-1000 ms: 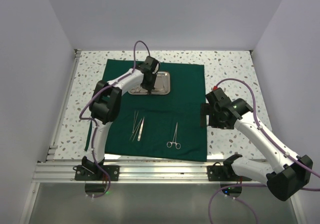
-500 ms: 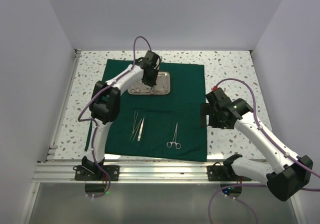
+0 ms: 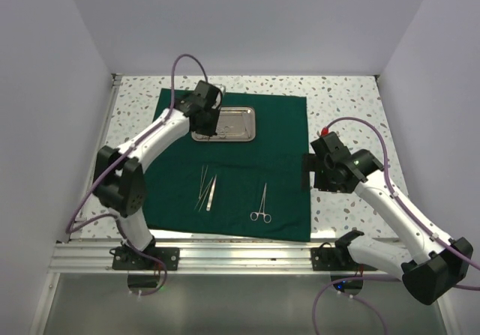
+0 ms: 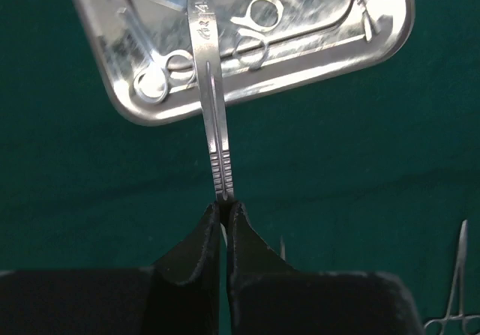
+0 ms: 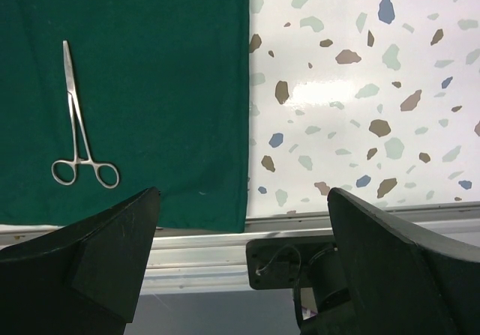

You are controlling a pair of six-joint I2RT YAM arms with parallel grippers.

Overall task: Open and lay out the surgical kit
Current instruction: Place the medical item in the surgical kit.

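The dark green cloth lies spread flat on the table. The steel tray sits on its far part. My left gripper hangs over the tray's left end. In the left wrist view it is shut on slim silver tweezers, which point up over the tray. Ring-handled forceps lie in the tray. Tweezers, a flat handle and ring-handled forceps lie on the near cloth. My right gripper is open and empty at the cloth's right edge, with the forceps to its left.
The speckled tabletop lies right of the cloth. An aluminium rail runs along the near edge. White walls enclose the left, back and right sides.
My left arm has swung its elbow out to the left, and its gripper has moved from over the tray's middle to its left end, with tweezers in its grip. The right arm barely moved.
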